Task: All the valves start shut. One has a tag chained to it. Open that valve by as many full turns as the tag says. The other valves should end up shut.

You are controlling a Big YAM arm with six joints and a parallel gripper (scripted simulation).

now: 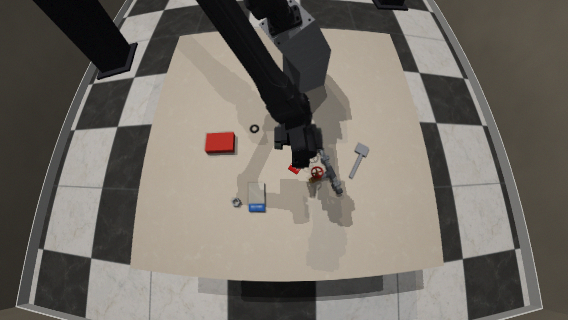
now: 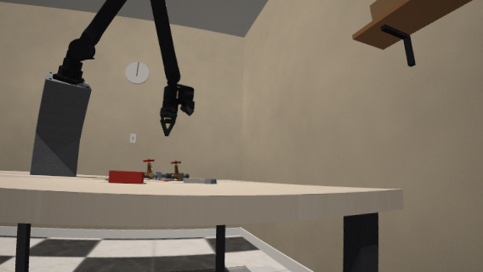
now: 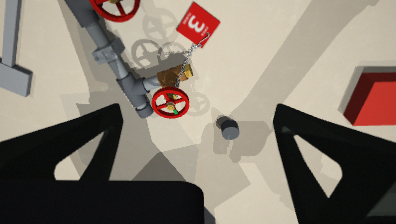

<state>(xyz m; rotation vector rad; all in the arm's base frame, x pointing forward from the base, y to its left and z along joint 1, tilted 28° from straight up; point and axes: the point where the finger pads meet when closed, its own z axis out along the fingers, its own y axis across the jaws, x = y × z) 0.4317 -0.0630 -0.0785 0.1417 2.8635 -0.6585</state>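
Two valves with red handwheels sit on a grey pipe (image 3: pixel 112 55). In the wrist view the nearer valve (image 3: pixel 170 100) has a chain from its brass body to a red tag (image 3: pixel 198 24) marked 3. The other valve (image 3: pixel 117 4) is cut off at the top edge. My gripper (image 3: pixel 198 112) is open and empty. It hangs well above the table, over the tagged valve. In the overhead view the gripper (image 1: pixel 300 150) hides the tagged valve; the tag (image 1: pixel 294 169) and the untagged valve (image 1: pixel 317 172) show. The side view shows the gripper (image 2: pixel 167 129) high above both valves (image 2: pixel 161 169).
A small dark cylinder (image 3: pixel 230 129) stands beside the tagged valve. A red block (image 1: pixel 220 142) and a black ring (image 1: pixel 254 128) lie to the left. A grey hammer (image 1: pixel 358 159) lies right of the pipe. A white and blue box (image 1: pixel 256 196) and a nut (image 1: pixel 236 202) lie nearer the front.
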